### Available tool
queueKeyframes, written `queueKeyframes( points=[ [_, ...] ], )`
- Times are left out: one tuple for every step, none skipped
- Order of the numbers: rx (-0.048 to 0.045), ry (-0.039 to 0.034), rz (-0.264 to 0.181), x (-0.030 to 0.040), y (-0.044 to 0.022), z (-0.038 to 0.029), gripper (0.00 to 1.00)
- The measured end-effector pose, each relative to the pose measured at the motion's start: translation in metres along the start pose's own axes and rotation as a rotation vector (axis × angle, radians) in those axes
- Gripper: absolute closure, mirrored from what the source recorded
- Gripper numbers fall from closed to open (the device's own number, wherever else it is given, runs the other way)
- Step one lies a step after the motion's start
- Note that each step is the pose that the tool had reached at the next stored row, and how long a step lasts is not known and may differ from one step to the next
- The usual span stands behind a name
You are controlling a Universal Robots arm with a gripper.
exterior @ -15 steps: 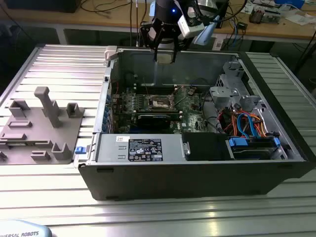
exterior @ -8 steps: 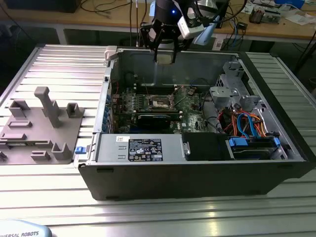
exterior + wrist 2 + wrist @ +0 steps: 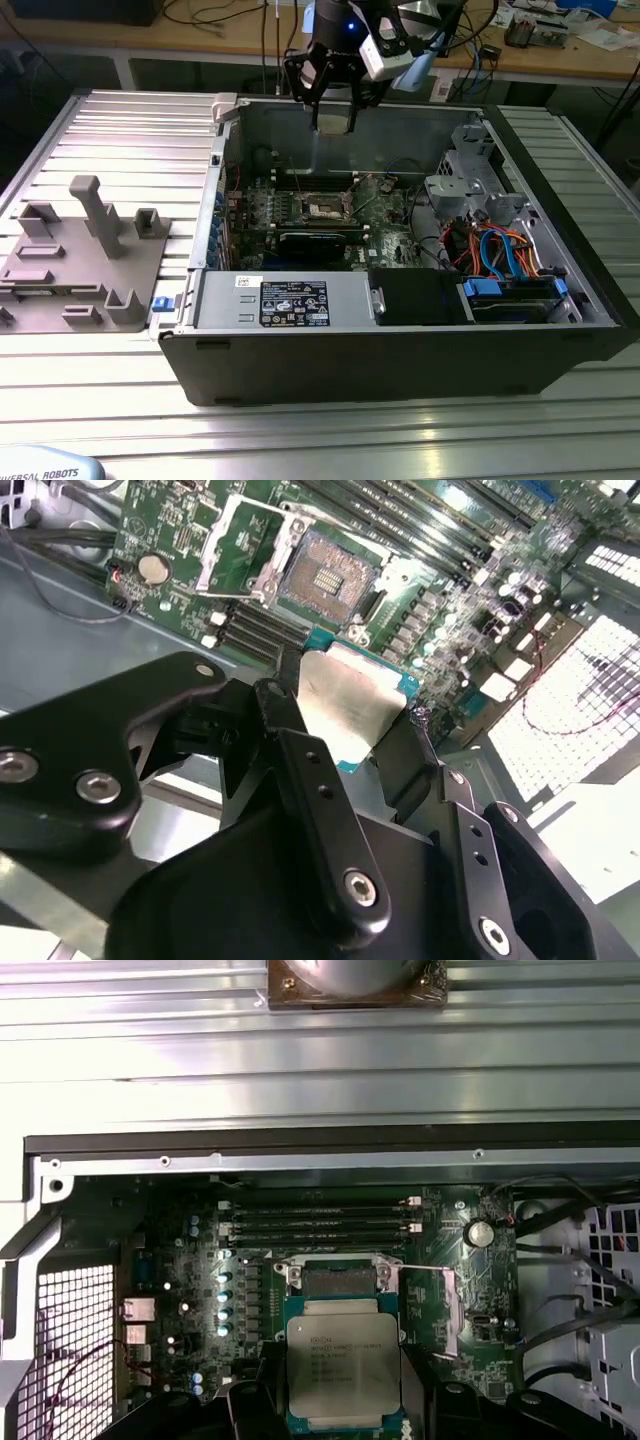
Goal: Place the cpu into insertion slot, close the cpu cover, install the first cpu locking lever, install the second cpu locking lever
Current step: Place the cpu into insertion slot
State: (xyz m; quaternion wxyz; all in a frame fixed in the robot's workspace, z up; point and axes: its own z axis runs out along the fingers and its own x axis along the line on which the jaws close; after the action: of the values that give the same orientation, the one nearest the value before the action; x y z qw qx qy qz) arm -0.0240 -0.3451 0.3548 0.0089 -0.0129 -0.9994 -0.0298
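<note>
Gripper [image 3: 333, 118]: black, 2 fingers, at the upper middle of the exterior view, above the far wall of the open computer case [image 3: 400, 350]. Fingers [image 3: 290, 720] are closed against 2 opposite edges of the cpu [image 3: 350, 705], which is clamped between them.

Cpu: flat square chip with a silver top, held in the air and well clear of the board.

Insertion slot [image 3: 325, 578]: dark square recess with a silver rim in the green motherboard [image 3: 160, 530]. It is uncovered, with its contact field showing and no chip in it. In the exterior view it lies at the middle of the case floor.

Cpu cover [image 3: 238, 542]: silver frame, swung open, just beside the slot.

Memory slots [image 3: 320, 1225]: long black rows near the slot.

Cables [image 3: 500, 250]: orange and blue, at the exterior view's right inside the case.

Fixture tray [image 3: 80, 260]: grey, at the exterior view's left, on the ribbed metal table [image 3: 320, 440].
</note>
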Motion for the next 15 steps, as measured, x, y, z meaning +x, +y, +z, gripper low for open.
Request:
queueKeyframes(
  points=[
    [0.0005,0.0001,0.0,0.0,0.0,0.0005,0.46],
    [0.0005,0.0001,0.0,0.0,0.0,0.0009,0.46],
    [0.0005,0.0001,0.0,0.0,-0.0001,0.0015,0.46],
    [0.0005,0.0,0.0,0.0,-0.0001,0.0024,0.46],
    [0.0005,0.0001,0.0,0.0,-0.0002,0.0028,0.46],
    [0.0005,0.0001,0.0,0.0,-0.0002,0.0031,0.46],
    [0.0005,0.0001,0.0,0.0,-0.0002,0.0033,0.46],
    [0.0004,0.0001,0.0,0.0,-0.0002,0.0036,0.46],
    [0.0004,0.0,0.0,0.0,-0.0002,0.0037,0.46],
    [0.0005,0.0,0.0,0.0,-0.0002,0.0039,0.46],
    [0.0005,0.0001,0.0,0.0,-0.0002,0.004,0.46],
    [0.0005,0.0001,0.0,0.0,-0.0002,0.0042,0.46],
    [0.0004,0.0,0.0,0.0,-0.0003,0.0046,0.46],
    [0.0005,0.0001,0.0,0.0,-0.0003,0.0047,0.46],
    [0.0005,0.0001,0.0,0.0,-0.0003,0.0049,0.46]
  ],
)
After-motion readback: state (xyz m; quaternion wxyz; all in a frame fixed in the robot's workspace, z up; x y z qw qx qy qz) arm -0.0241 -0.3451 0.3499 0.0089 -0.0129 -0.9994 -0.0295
